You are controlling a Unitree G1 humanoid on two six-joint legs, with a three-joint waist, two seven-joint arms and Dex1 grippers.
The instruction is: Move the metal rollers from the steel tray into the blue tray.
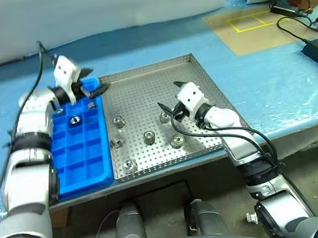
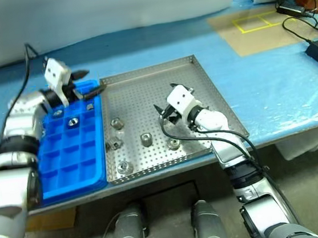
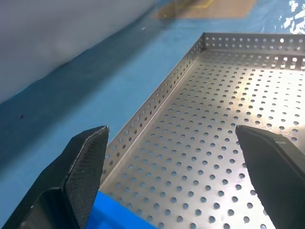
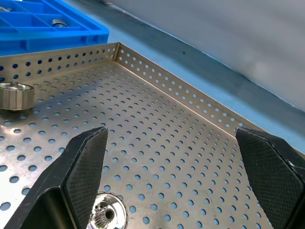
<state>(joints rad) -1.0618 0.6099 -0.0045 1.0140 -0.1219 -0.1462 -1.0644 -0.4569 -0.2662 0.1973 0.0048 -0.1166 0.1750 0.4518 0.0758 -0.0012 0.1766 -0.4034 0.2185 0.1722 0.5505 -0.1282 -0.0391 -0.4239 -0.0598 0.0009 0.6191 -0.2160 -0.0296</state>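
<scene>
Blue sheeting covers the worktop (image 1: 139, 46); on its near edge sit the blue tray (image 1: 76, 174) and, touching its side, the steel tray (image 1: 201, 85). Six rollers (image 1: 148, 137) lie scattered on the steel tray's near half, and at least one more sits in a far compartment of the blue tray. The right gripper (image 1: 168, 96) hangs low over the steel tray's middle, jaws wide and empty. The left gripper (image 1: 93, 81) hovers over the blue tray's far corner, jaws also spread, holding nothing. Farther off, a brown board (image 1: 252, 25) with yellow tape lines lies on the sheeting, with black cables (image 1: 304, 33) beside it. The right wrist view shows one roller's toothed bore right under its jaws; the left wrist view shows the steel tray's far corner.
</scene>
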